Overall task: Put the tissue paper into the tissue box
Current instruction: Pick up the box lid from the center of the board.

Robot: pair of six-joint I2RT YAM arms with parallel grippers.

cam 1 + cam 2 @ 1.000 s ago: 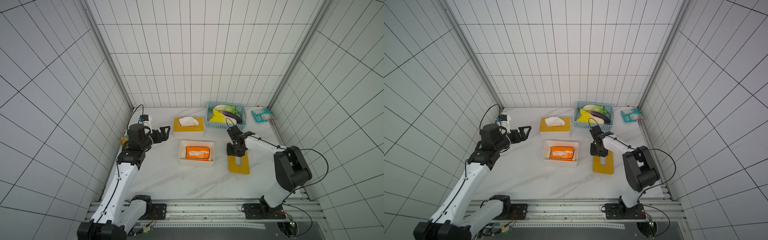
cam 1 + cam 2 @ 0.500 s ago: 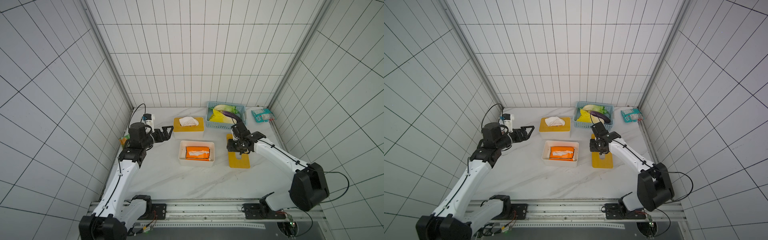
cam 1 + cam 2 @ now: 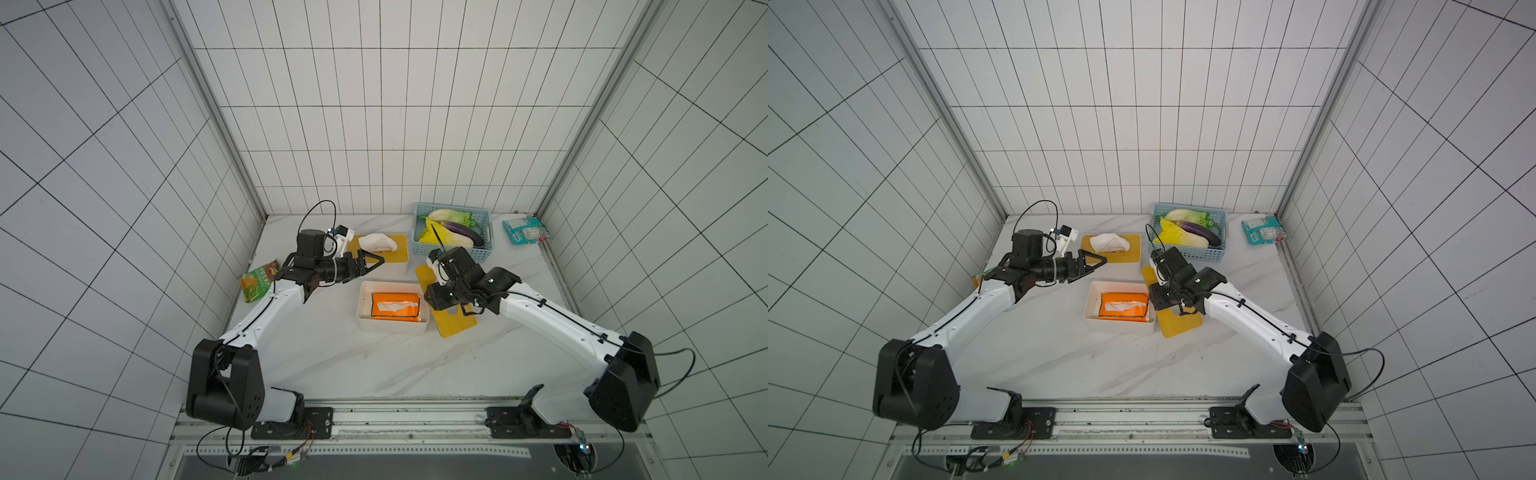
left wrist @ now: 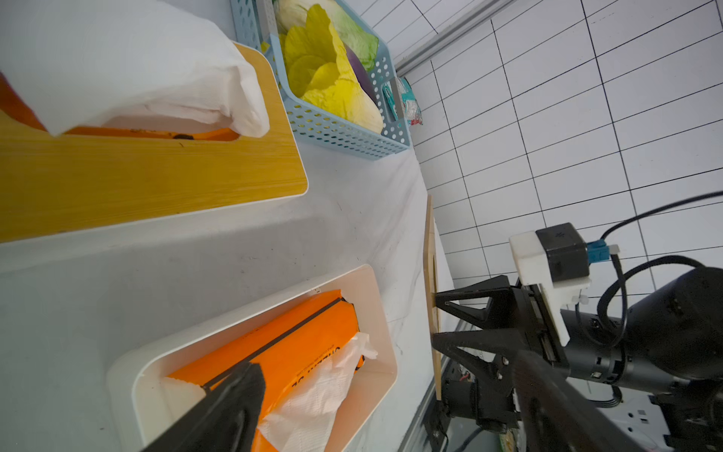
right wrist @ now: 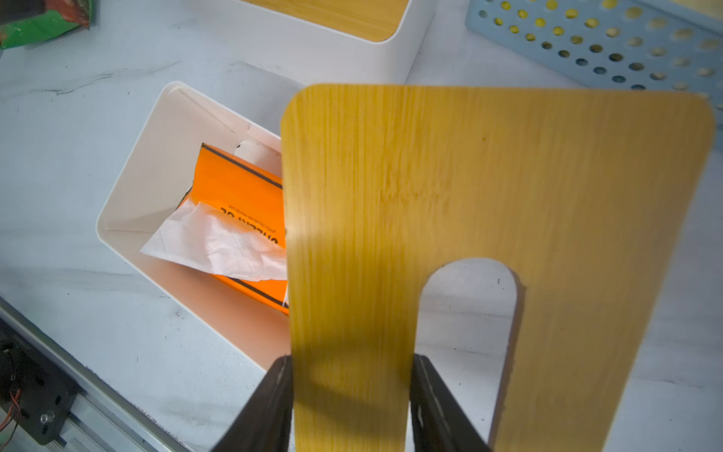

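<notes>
– Two things decide this step: the slot and the loose sheet. Who has the lid?
– The right gripper (image 5: 351, 364) is clamped on the bamboo lid (image 5: 430, 176), pinching the strip between the slot and one long edge. In both top views the lid sits skewed, just right of the white tissue box (image 3: 390, 285). Whether it is clear of the table I cannot tell.
– And the tissue paper?
– The orange tissue pack (image 3: 395, 313) already lies inside the box, at the centre of the frame. One sheet (image 5: 219, 242) is pulled up and flopped across it.
– Then square the lid to the rim, hold it level, and lower it so the sheet comes up through the slot instead of being trapped under the wood.
– The left gripper (image 3: 374, 264) is spread wide and empty, at the lower left corner of the closed box (image 3: 399, 255) above centre. It could lift the sheet if it folds under.
</notes>
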